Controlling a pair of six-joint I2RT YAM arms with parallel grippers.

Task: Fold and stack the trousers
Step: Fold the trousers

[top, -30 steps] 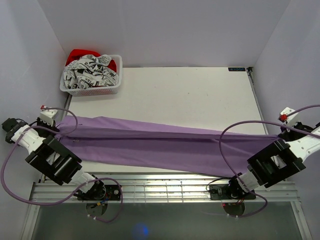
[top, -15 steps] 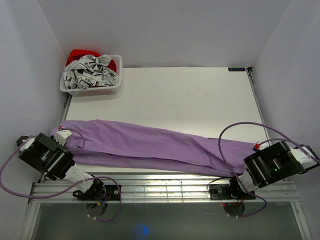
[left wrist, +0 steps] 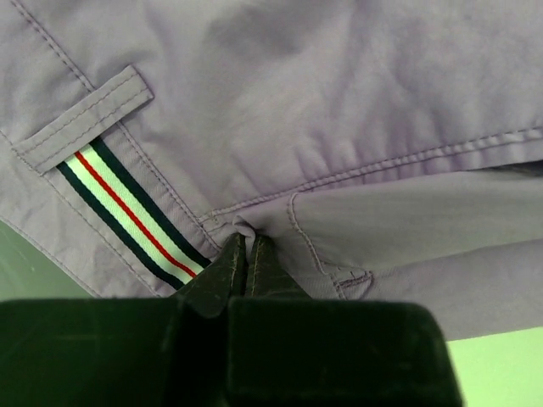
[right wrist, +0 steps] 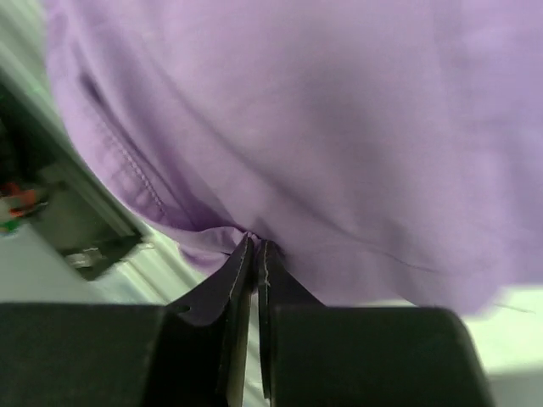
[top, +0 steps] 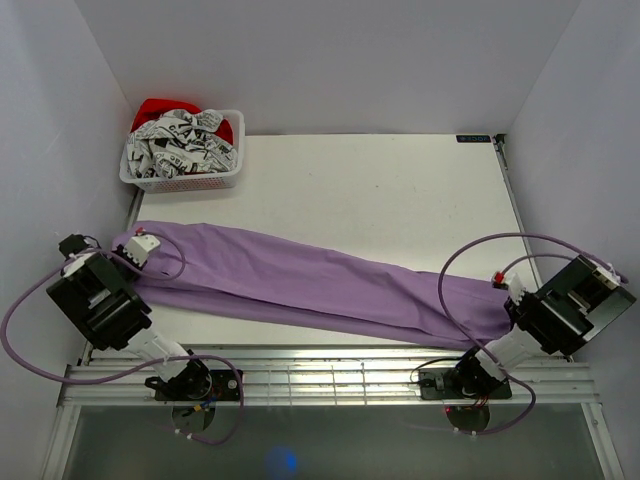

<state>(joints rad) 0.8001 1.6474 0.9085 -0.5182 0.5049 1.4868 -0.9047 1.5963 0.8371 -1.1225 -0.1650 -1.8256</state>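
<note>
The lilac-purple trousers [top: 310, 278] lie in a long band across the table [top: 380, 190], running from the left edge down to the front right. My left gripper [left wrist: 248, 240] is shut on the trousers [left wrist: 339, 110] at the waist, just beside the pale striped waistband [left wrist: 127, 212] and a belt loop. My right gripper [right wrist: 256, 240] is shut on the other end of the trousers [right wrist: 322, 127], pinching a fold of cloth by a stitched hem. In the top view the left gripper [top: 128, 250] sits at the table's left edge and the right gripper [top: 508, 306] at the front right.
A white basket [top: 182, 170] heaped with printed and red clothes stands at the back left corner. A slatted metal rail [top: 320, 375] runs along the near edge by the arm bases. White walls close in on the left, back and right.
Both arms have carried the trousers' ends down; the taut raised cloth now lies slack on the table, with its left end further back and its right end near the front.
</note>
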